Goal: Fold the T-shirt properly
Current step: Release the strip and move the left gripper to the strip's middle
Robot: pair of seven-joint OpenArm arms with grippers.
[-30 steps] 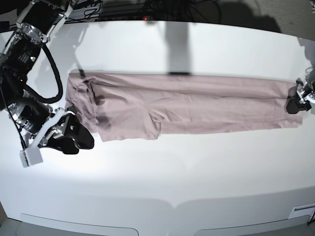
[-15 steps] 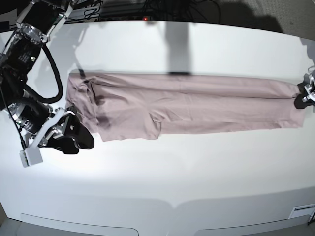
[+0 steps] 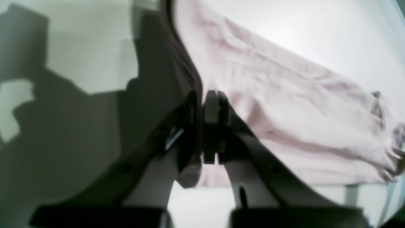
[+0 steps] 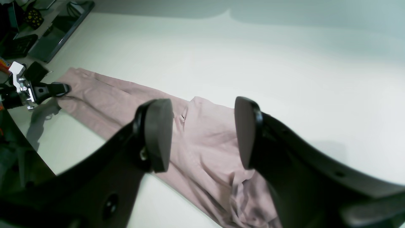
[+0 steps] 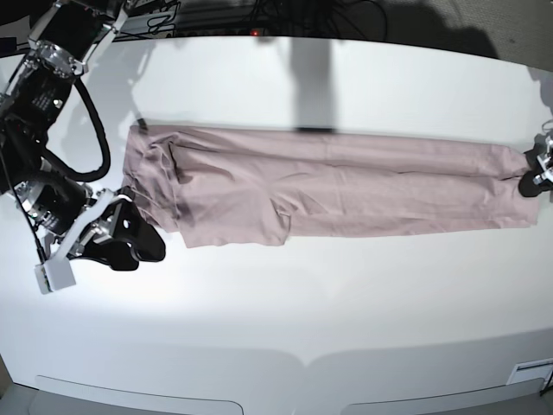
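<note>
The dusty pink T-shirt (image 5: pixel 328 186) lies folded into a long band across the white table (image 5: pixel 285 328). My left gripper (image 5: pixel 533 175) is at the band's right end, shut on the cloth edge. In the left wrist view its fingertips (image 3: pixel 211 98) pinch the lifted edge, and the T-shirt (image 3: pixel 284 110) runs away from them. My right gripper (image 5: pixel 138 242) hovers open just off the band's left front corner. In the right wrist view the right gripper (image 4: pixel 202 133) holds nothing, with the T-shirt (image 4: pixel 205 148) below. The left gripper (image 4: pixel 58 89) shows at the far end.
Cables and dark equipment (image 5: pixel 216 17) line the table's back edge. A dark shadow strip (image 5: pixel 315 82) crosses the table behind the shirt. Dark boxes and a tray (image 4: pixel 47 31) sit beyond the table in the right wrist view.
My left gripper went from open to shut on the shirt's right end and drew the whole band slightly to the right, pulling it tauter. The right arm has not moved.
</note>
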